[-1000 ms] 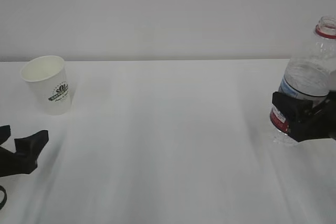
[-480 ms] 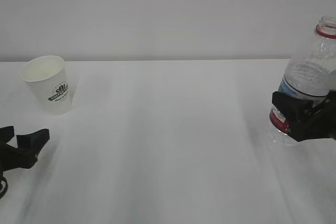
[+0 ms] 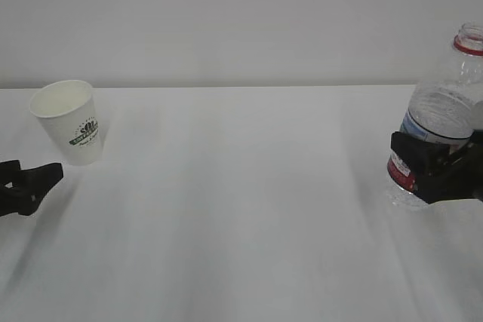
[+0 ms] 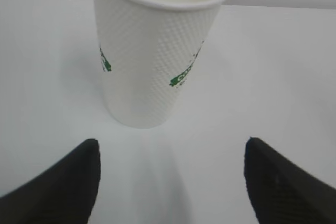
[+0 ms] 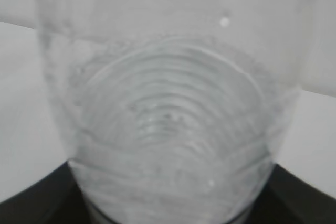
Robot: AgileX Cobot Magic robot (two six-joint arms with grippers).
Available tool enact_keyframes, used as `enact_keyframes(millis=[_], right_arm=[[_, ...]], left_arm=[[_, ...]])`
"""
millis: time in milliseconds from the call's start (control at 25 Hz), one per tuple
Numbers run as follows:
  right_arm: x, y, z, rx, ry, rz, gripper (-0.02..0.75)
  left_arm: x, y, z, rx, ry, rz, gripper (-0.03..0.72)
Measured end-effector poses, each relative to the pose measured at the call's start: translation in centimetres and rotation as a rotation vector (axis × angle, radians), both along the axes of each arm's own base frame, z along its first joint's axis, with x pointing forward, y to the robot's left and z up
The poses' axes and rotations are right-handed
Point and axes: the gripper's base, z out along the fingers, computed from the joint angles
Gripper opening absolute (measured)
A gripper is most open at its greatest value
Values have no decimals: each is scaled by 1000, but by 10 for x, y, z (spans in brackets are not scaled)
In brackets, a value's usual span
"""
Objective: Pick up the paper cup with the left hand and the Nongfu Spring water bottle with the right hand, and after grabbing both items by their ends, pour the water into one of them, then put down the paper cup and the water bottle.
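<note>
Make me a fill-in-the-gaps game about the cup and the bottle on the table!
1. The logo on the paper cup is coloured ____.
2. The ring around the neck of the water bottle is coloured ____.
3. The right gripper is closed around the ____.
4. The left gripper is open and the cup stands ____ on the table.

Missing words: green; red; bottle; upright

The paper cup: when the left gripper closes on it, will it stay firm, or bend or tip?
The paper cup looks thin-walled, so a hard squeeze would probably dent it. Nothing shows inside it, so it is likely light and easy to knock over. Its base is narrower than its rim, which adds to that, though its dimpled side may help the grip.
</note>
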Motion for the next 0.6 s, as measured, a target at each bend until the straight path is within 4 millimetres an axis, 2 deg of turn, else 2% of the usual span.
enact_keyframes(millis=[280, 600], right_arm=[[0, 0, 0, 0, 0, 0, 504], [0, 0, 0, 0, 0, 0, 504]], left_arm=[[23, 3, -8, 3, -18, -8, 620], [46, 7, 0, 39, -98, -23, 610]])
